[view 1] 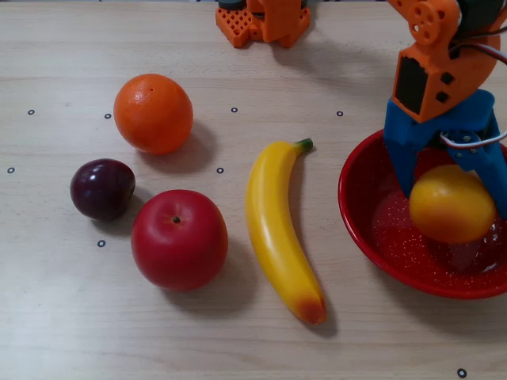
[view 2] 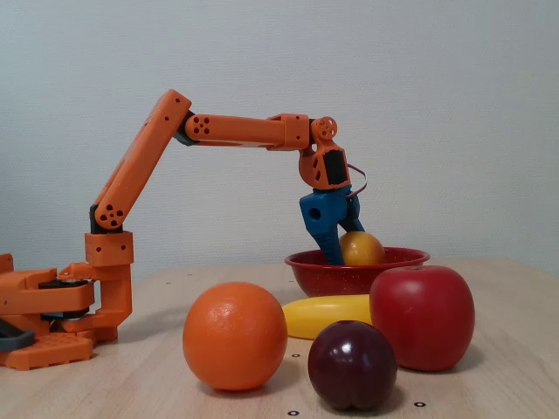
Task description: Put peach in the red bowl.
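Note:
The peach (view 1: 451, 203), small and yellow-orange, hangs just above the inside of the red bowl (view 1: 352, 214), at the right of a fixed view from above. My blue gripper (view 1: 457, 199) is shut on the peach, one finger on each side. In a fixed view from the side, the peach (view 2: 362, 249) shows above the red bowl's rim (view 2: 384, 260), with the gripper (view 2: 342, 254) reaching down into the bowl beside it. The bowl floor under the peach is partly hidden.
Left of the bowl lie a banana (view 1: 277, 229), a red apple (view 1: 179, 239), a dark plum (view 1: 102, 188) and an orange (view 1: 153, 113). The arm's orange base (view 1: 261, 20) sits at the far table edge. Small black dots mark the wooden tabletop.

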